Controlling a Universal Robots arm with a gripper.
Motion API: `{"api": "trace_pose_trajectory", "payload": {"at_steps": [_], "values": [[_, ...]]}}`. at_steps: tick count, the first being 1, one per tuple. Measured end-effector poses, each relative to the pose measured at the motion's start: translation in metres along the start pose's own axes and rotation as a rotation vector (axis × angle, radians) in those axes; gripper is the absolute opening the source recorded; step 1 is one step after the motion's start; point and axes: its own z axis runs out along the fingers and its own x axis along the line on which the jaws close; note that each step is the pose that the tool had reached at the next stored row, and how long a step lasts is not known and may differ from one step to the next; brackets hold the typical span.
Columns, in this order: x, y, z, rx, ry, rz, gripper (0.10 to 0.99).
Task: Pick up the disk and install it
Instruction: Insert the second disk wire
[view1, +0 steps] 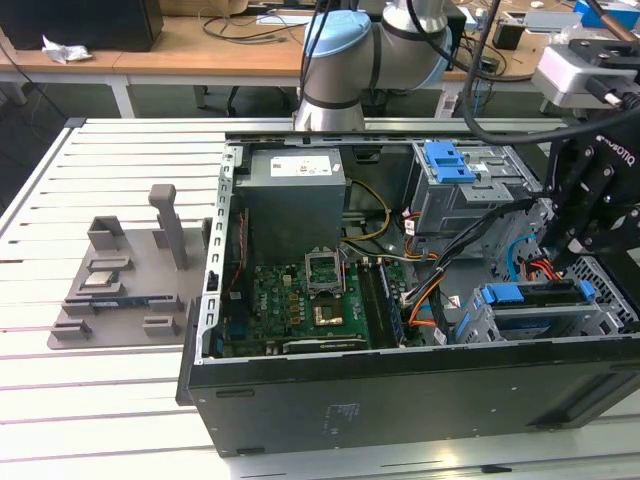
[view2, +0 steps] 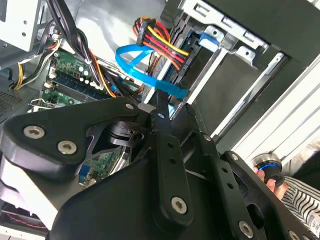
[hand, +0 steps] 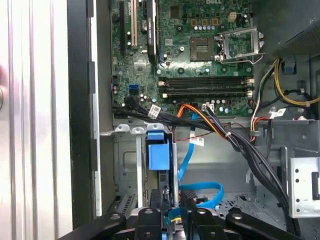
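Disk seated low in the case's right bay

Table (view1: 60, 400) slats lay open along the exterior view's left, bearing a grey holder (view1: 125, 285) right beside the computer case (view1: 400, 400). Inside the case's raised rim, the green board (view1: 300, 305) lay bare. Orange and black cables (view1: 430, 290) crowded the gap further right. The disk (view1: 555, 318) sat flat in the lower right bay, blue frame along its edge, just beside the case wall. The gripper (view1: 558, 262) hung close above it. Its jaws stood part open.
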Motion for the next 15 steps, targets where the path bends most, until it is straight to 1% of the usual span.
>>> {"api": "trace_pose_trajectory", "payload": {"at_steps": [2,3,5,6,8,10,13,15], "values": [[0.0002,-0.0052,-0.0001,-0.004,0.0000,0.000,0.302],[0.0006,-0.0059,-0.0001,-0.004,0.0001,0.000,0.302],[0.0034,-0.0064,0.0000,-0.004,0.0001,-0.002,0.302],[0.0061,-0.0066,0.0003,-0.004,0.0001,-0.005,0.302],[0.0080,-0.0067,0.0017,-0.004,-0.0040,-0.011,0.302],[0.0081,-0.0067,0.0045,-0.005,-0.0078,-0.012,0.302],[0.0080,-0.0069,0.0098,-0.005,-0.0088,-0.012,0.302],[0.0080,-0.0069,0.0102,-0.005,-0.0085,-0.012,0.302]]}}
